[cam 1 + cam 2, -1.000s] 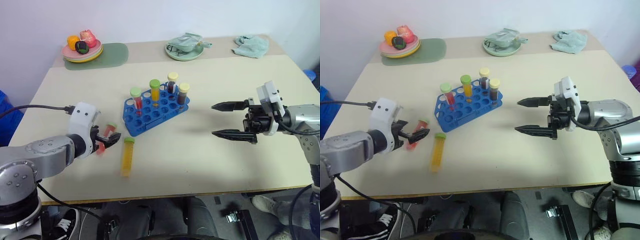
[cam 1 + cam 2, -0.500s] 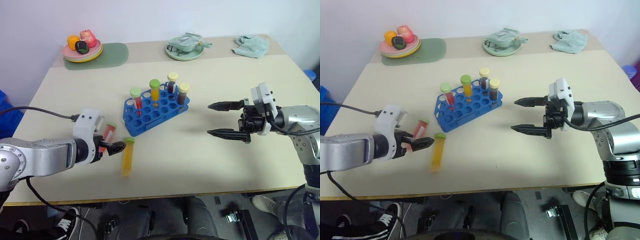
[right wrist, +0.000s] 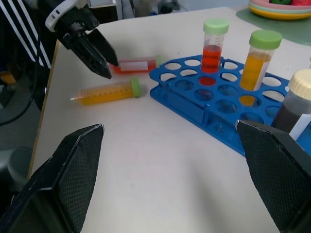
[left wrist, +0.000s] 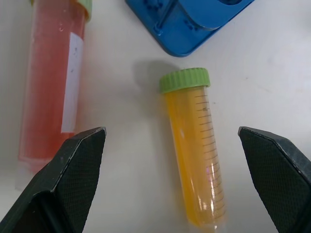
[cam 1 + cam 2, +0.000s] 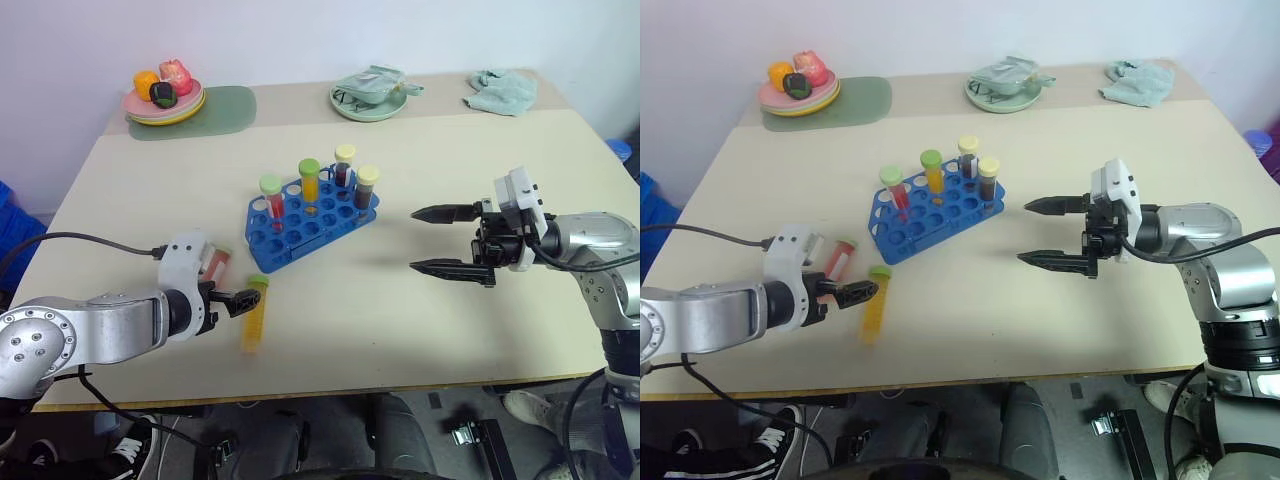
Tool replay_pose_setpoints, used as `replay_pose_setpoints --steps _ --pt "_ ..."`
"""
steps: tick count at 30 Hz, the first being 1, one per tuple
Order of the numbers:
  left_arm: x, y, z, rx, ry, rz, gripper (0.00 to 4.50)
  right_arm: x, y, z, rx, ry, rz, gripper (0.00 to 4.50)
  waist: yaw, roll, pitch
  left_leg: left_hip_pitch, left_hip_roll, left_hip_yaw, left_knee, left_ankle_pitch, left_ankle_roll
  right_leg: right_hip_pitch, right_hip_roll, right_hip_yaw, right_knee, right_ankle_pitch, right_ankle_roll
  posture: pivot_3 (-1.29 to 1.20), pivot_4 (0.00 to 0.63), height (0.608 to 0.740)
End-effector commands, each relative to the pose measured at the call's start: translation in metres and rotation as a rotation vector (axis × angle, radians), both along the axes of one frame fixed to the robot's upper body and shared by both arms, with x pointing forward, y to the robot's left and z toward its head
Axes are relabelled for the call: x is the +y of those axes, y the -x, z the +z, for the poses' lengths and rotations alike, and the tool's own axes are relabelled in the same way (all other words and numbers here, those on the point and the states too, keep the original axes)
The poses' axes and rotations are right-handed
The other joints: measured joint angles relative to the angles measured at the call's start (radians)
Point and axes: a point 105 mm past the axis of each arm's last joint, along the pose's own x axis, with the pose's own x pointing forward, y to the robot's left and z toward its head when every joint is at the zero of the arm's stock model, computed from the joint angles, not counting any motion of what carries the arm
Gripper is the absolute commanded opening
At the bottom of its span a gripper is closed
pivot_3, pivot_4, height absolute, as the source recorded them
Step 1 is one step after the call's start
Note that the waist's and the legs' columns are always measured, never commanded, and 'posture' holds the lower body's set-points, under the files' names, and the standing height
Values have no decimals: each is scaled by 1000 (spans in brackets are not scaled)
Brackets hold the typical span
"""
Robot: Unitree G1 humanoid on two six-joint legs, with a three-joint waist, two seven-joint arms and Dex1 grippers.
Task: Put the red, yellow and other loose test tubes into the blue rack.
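Beige table carries blue rack, two loose test tubes.

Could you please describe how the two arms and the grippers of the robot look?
Both arms are smooth silver-grey metal tubes with round joints. Each wrist carries a white plastic block. The left gripper and the right gripper each have two black fingers that taper to a point, with a fine cross-hatched texture on the pads. A thin black cable runs to the left wrist.

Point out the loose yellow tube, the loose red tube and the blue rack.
yellow tube [image 4: 194, 155], left wrist view, middle of its body
red tube [image 4: 51, 82], left wrist view, middle of its body
blue rack [image 5: 290, 248], left eye view, near corner
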Motion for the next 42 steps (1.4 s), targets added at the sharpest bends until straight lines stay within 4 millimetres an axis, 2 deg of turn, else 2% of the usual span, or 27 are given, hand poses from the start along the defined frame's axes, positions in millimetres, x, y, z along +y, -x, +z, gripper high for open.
replay_pose_setpoints --steps 1,16,19,22,23,33,37,39,42 --pt "1 -3 1 6 -6 -2 4500 5 1 11 -58 -1 22 4451 0 0 0 0 0 0 0 0 0 0 0 0 0 0 0 0 150 740" --pt "-10 -1 -10 56 -36 -59 4500 6 2 10 -58 -4 2 4451 0 0 0 0 0 0 0 0 0 0 0 0 0 0 0 0 150 740" --pt "-10 -2 -13 58 -31 -29 3631 5 1 10 -59 -2 -2 4500 0 0 0 0 0 0 0 0 0 0 0 0 0 0 0 0 150 740" --pt "-7 -1 -14 62 -51 -16 2144 4 1 10 -60 0 -5 4500 0 0 0 0 0 0 0 0 0 0 0 0 0 0 0 0 150 740" --pt "-7 0 -16 67 -39 -10 1782 4 1 10 -61 0 -7 4500 0 0 0 0 0 0 0 0 0 0 0 0 0 0 0 0 150 740" --pt "-3 4 -22 80 -31 50 1782 3 -1 10 -66 3 -16 4500 0 0 0 0 0 1 0 0 0 0 0 1 0 0 0 0 150 740" --pt "1 4 -23 77 -27 100 781 3 -2 10 -76 6 -20 4500 0 0 0 0 0 1 0 0 0 0 0 1 0 0 0 0 150 740" --pt "2 3 -19 64 -56 70 779 3 -2 9 -74 9 -21 4500 0 0 0 1 0 1 0 0 0 0 0 1 0 0 0 0 150 740" --pt "10 -4 -10 22 -91 129 779 2 -2 8 -74 13 -21 4500 1 0 0 1 0 1 0 0 0 0 0 1 0 0 0 0 150 740"
